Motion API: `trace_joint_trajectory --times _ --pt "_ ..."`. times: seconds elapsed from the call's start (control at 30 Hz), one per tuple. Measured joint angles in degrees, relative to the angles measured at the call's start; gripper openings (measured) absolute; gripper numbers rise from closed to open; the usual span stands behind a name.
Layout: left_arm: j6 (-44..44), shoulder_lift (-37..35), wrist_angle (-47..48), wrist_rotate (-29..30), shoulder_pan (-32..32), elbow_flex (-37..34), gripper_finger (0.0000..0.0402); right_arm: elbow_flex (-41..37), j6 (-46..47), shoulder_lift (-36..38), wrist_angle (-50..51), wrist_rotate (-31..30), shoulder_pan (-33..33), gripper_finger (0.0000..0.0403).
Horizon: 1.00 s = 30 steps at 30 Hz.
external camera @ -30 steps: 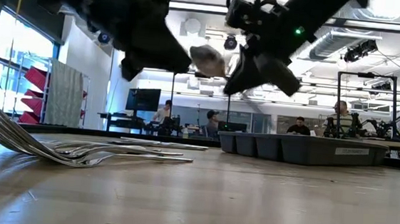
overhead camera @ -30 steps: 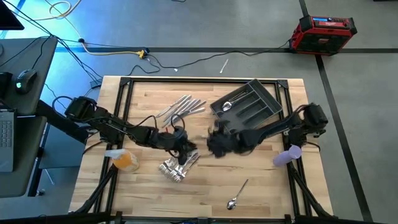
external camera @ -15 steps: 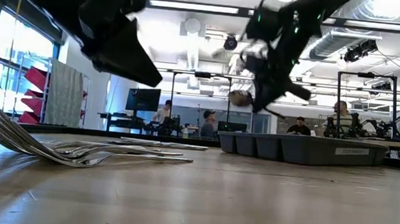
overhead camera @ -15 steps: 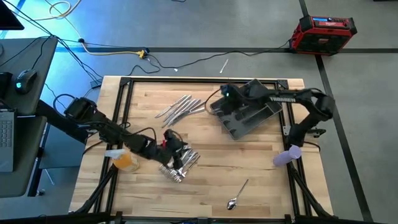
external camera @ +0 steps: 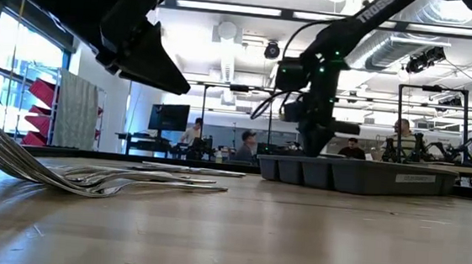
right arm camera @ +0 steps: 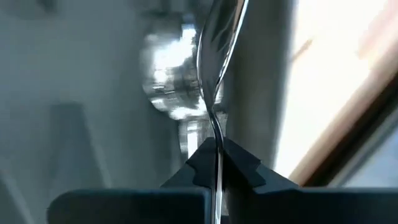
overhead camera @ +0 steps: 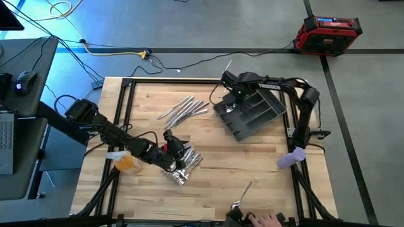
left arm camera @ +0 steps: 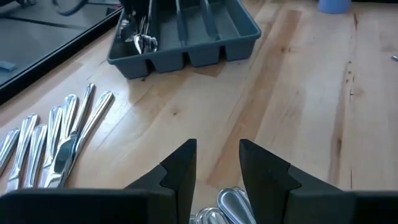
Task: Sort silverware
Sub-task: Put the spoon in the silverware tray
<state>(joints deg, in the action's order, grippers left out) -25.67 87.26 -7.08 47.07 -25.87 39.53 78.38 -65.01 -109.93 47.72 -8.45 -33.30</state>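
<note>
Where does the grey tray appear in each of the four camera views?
High view: grey tray at upper right of the table, right gripper over its far corner.
Low view: tray right of centre, far across the table.
Left wrist view: tray at top, beyond the left gripper.
Right wrist view: blurred grey surfaces, probably the tray; cannot confirm.
Shared landmark: the row of knives.

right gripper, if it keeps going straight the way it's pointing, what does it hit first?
Probably the spoons already lying in the grey tray. The right gripper, shut on a spoon, points down into that compartment; depth is unclear.
</note>
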Motion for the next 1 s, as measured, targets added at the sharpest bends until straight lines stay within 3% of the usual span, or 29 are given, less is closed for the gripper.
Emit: trace_joint_trajectory --times 0.3,0.6,0.73,0.83,1.0 --pt "-0.59 0.00 0.03 -0.52 -0.04 -0.17 0.0104 2.15 -3.51 -0.59 2.51 -0.10 -0.02 0.0012" --pt "-1.07 0.26 -0.10 -1.57 -0.04 -0.24 0.0104 2.16 -0.93 -0.59 1.80 -2.42 -0.07 0.0114" --pt "-1.09 0.28 -0.08 -1.62 -0.07 -0.24 0.0104 2.18 0.87 -0.14 3.23 3.31 -0.07 0.0134" --pt "-1.11 0.28 -0.03 -1.81 -0.07 -0.24 0.0104 2.18 7.57 -0.07 3.17 8.02 0.68 0.0134" --pt "-1.11 0.32 -0.04 -1.97 -0.07 -0.24 0.0104 2.18 14.04 -0.07 1.19 10.90 2.47 0.0127"
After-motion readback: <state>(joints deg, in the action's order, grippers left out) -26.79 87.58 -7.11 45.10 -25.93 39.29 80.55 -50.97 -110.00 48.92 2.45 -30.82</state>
